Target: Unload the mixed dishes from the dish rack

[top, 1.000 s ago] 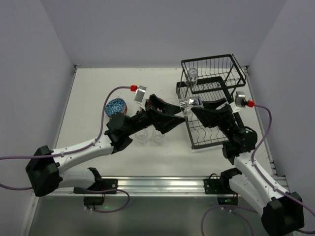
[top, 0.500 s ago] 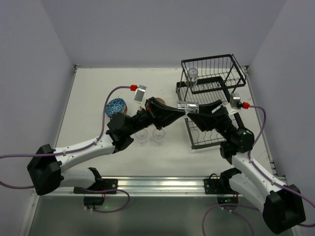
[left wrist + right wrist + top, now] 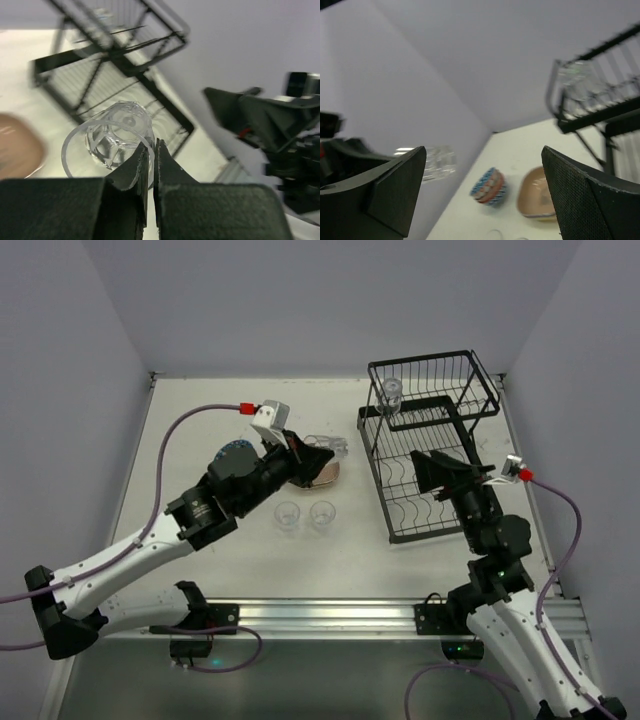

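My left gripper (image 3: 322, 451) is shut on the rim of a clear glass cup (image 3: 337, 447), which it holds in the air above the tan-brown plate (image 3: 326, 473). In the left wrist view the cup (image 3: 113, 139) lies on its side, its wall pinched between the fingertips (image 3: 142, 161). My right gripper (image 3: 419, 464) hangs open and empty over the lower tray of the black wire dish rack (image 3: 432, 368). Another glass cup (image 3: 392, 395) stands in the upper basket. In the right wrist view the gripper (image 3: 484, 151) is wide open, and the held cup (image 3: 438, 162) shows far off.
Two clear cups (image 3: 288, 516) (image 3: 321, 513) stand on the table in front of the plate. A blue speckled bowl (image 3: 231, 453) sits left of it, partly behind my left arm. The rack fills the back right. Walls close the table on three sides.
The cup has passed from the right gripper to the left one. The left gripper shut on it and carried it leftward over the plate. The right gripper opened and drew back to the right.
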Controlling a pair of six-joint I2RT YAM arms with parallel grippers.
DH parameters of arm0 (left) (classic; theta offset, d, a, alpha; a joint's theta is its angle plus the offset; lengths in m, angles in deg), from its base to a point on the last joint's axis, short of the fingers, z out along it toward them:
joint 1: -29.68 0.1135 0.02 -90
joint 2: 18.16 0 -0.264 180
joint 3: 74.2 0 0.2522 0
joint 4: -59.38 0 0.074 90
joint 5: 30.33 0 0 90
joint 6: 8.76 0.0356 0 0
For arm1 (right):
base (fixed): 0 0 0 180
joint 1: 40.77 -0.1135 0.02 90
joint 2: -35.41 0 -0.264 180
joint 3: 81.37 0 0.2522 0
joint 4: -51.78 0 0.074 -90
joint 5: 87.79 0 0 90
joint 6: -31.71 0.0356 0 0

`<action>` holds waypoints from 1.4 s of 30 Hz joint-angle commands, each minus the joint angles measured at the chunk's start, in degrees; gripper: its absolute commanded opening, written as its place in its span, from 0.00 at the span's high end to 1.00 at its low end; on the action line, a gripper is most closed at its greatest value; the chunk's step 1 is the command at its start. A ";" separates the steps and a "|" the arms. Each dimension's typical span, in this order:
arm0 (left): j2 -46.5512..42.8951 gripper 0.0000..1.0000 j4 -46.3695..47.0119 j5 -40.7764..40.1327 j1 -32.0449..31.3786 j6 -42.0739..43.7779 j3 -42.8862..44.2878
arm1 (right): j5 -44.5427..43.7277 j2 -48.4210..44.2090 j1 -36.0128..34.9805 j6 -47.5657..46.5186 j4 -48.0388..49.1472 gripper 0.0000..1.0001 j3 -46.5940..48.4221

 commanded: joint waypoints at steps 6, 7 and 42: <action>2.43 1.00 -56.23 -22.30 8.91 5.61 13.72 | -23.61 0.73 0.03 -11.36 -39.36 0.01 11.99; 2.33 1.00 -56.23 -17.93 12.76 6.49 12.15 | -23.69 3.00 0.03 -11.54 -40.85 0.01 14.08; 20.35 0.97 -43.84 -4.96 19.48 10.37 -3.16 | -14.64 9.35 0.03 -20.42 -44.99 0.01 15.77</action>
